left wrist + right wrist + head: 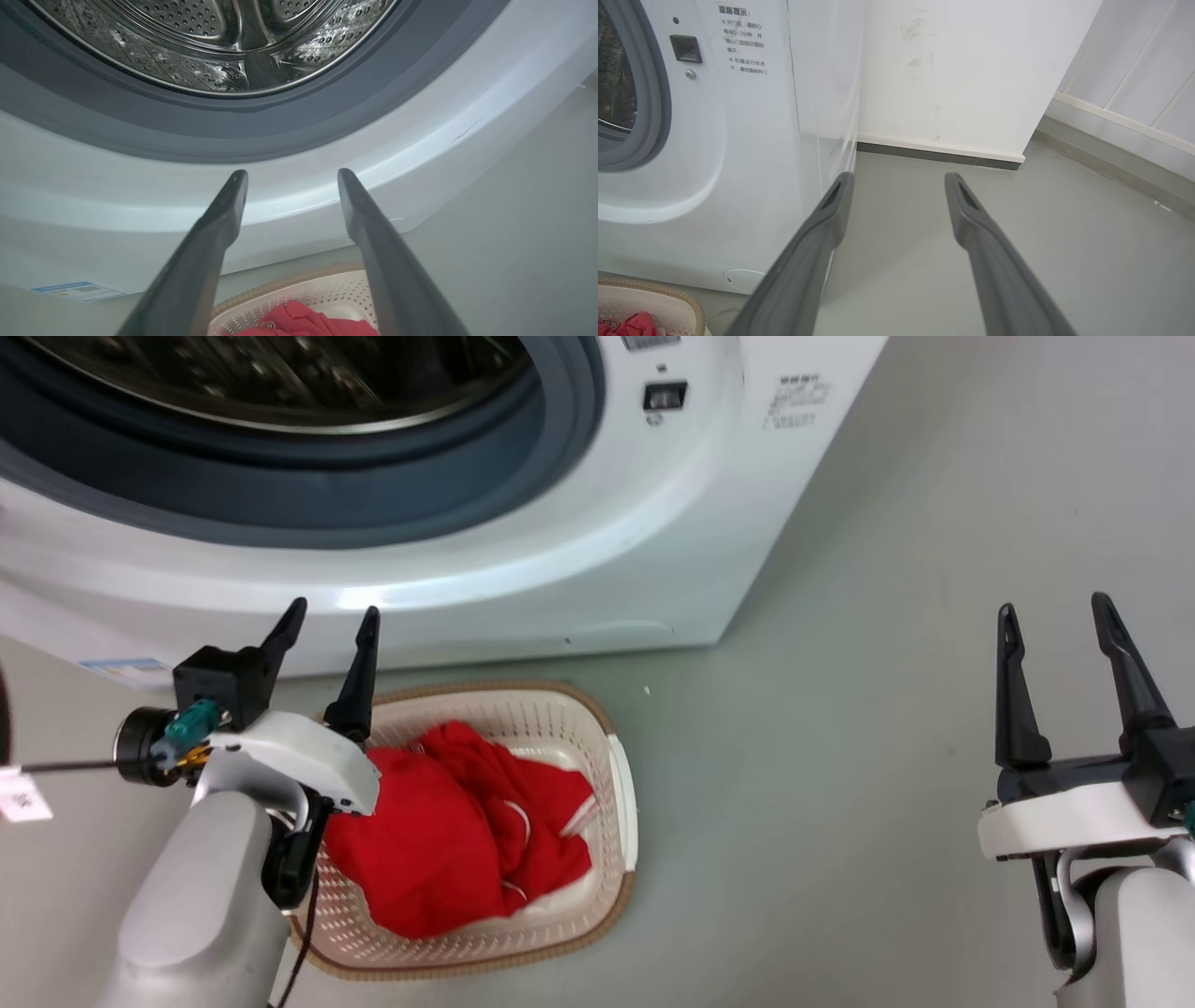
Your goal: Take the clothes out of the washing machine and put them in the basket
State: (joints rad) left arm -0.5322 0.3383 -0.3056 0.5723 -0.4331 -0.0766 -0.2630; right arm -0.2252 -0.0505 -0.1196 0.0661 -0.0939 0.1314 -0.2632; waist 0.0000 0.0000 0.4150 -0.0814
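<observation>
Bright red clothes [457, 831] lie heaped in the cream basket [624, 803] on the floor, just in front of the white washing machine [579, 541]. What shows of the steel drum [219, 42] holds no fabric. My left gripper [331, 625] hovers open above the basket's back left rim, fingers pointing at the washer's front below the grey ring [280, 121]; the clothes [299, 322] peek between its fingers. My right gripper [1055, 616] stands open over bare floor at the right, holding nothing.
Grey floor [887, 709] stretches to the right of the washer. A white wall [962, 74] with a dark skirting stands behind it, and a panelled wall [1134, 102] runs along the far right. A blue label [77, 290] sits low on the washer's front.
</observation>
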